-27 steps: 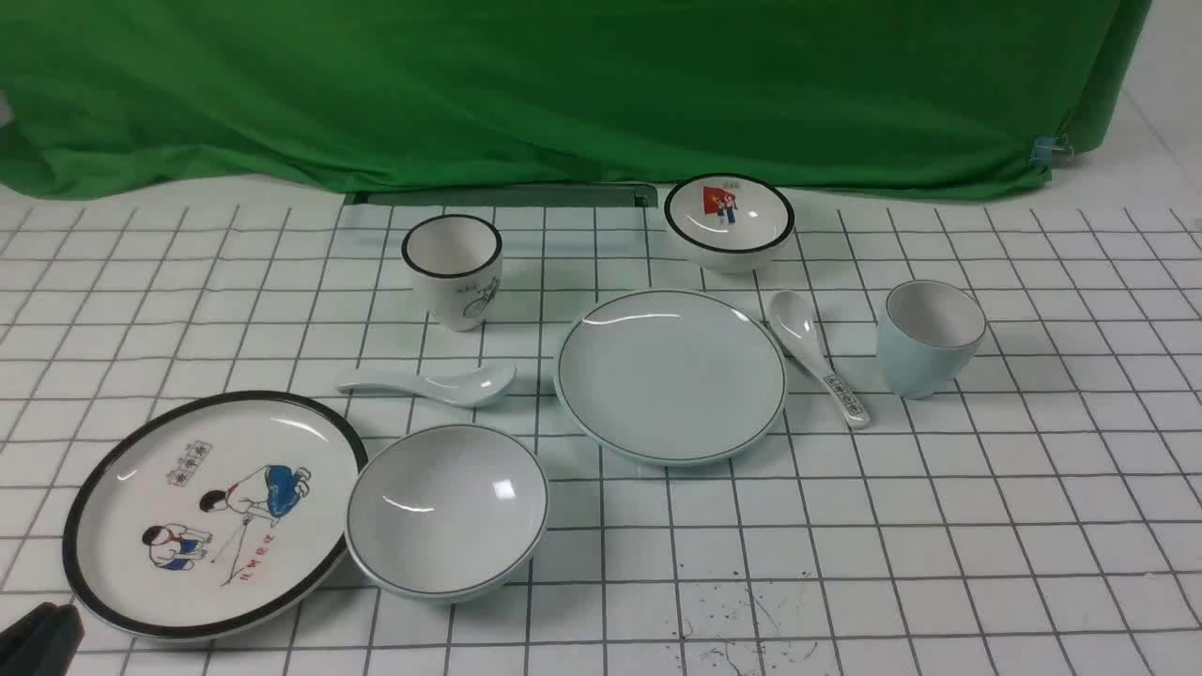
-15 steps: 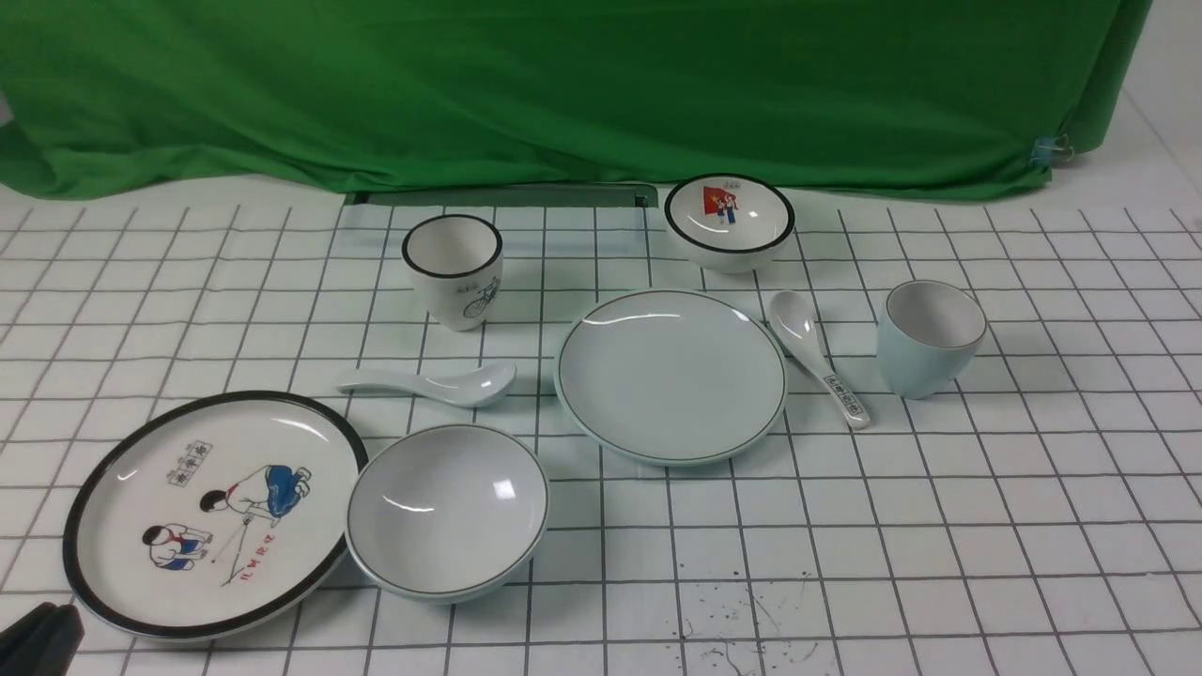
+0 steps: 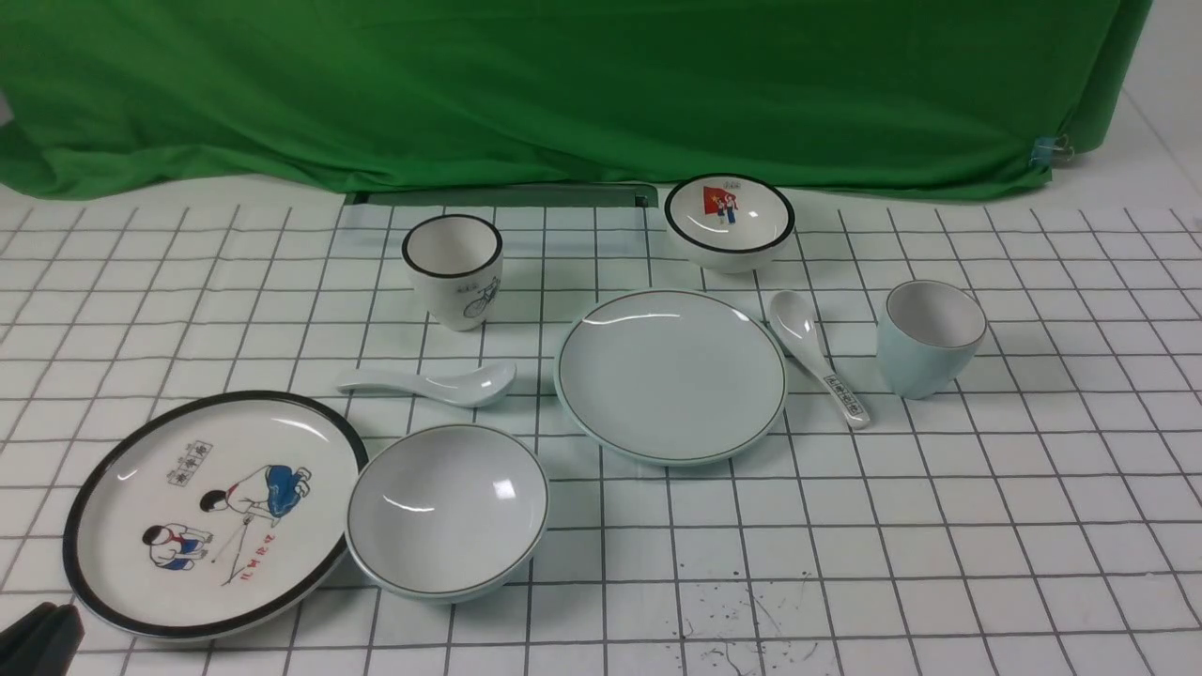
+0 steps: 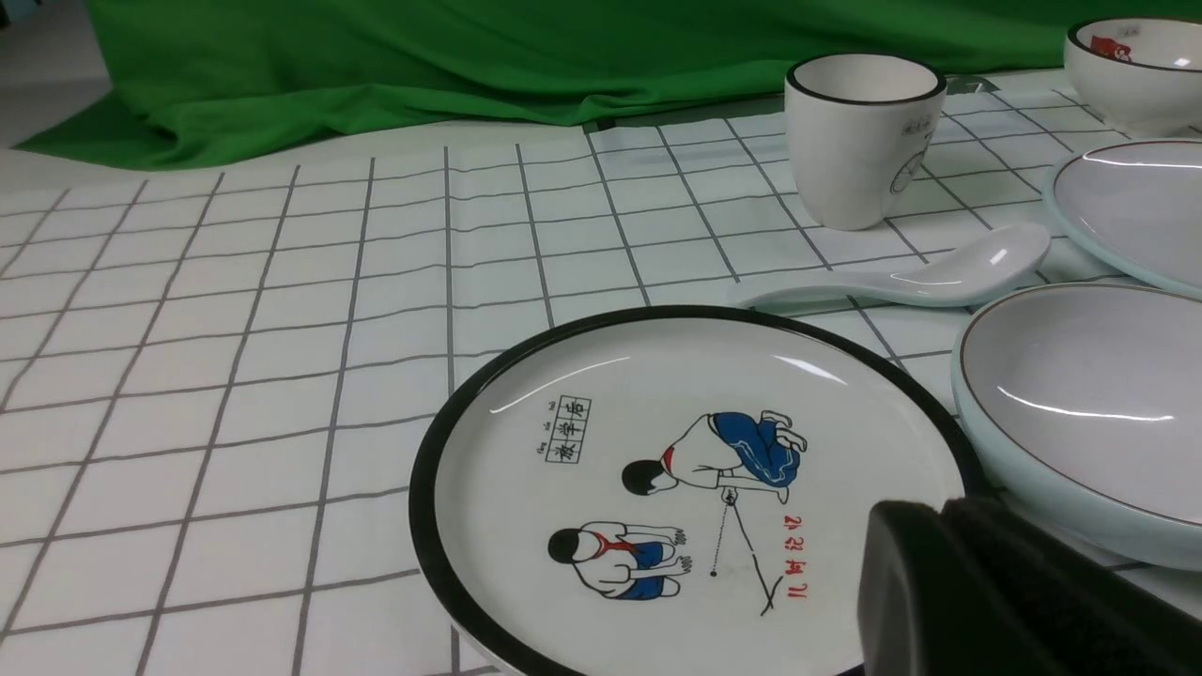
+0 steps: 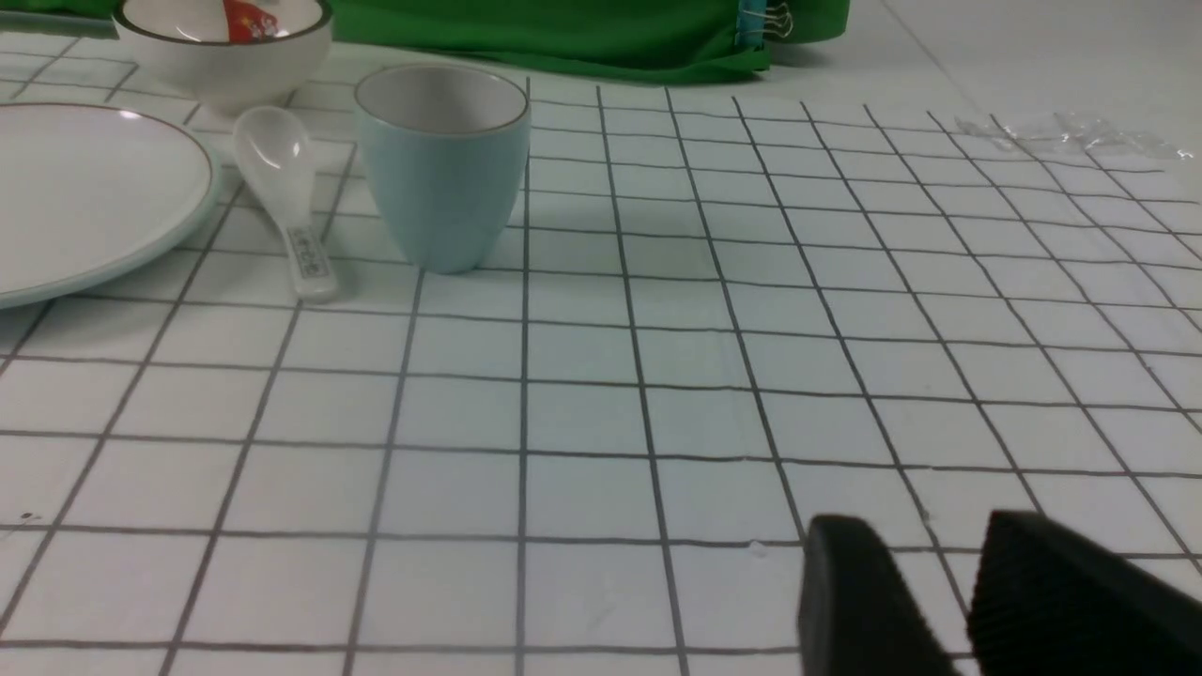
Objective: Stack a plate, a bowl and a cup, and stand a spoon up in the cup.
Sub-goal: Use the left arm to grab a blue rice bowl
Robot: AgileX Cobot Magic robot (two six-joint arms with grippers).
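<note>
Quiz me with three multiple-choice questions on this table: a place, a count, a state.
1. What lies between the plain plate and the pale blue cup? A. a fork B. a printed-handle spoon C. a saucer
2. How many cups stand on the table? A. four B. three C. two
3. The plain bowl is: A. upright, empty B. upside down C. stacked on the plate

Answers: 1 B, it lies beside the plate's rim; 2 C, the blue one and the bicycle cup; 3 A, its bare inside faces up.

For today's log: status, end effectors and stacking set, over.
Left end effector shut, right end effector open, both empty. Plain plate, bowl, blue cup, white spoon unstacked. Printed spoon beside plate.
</note>
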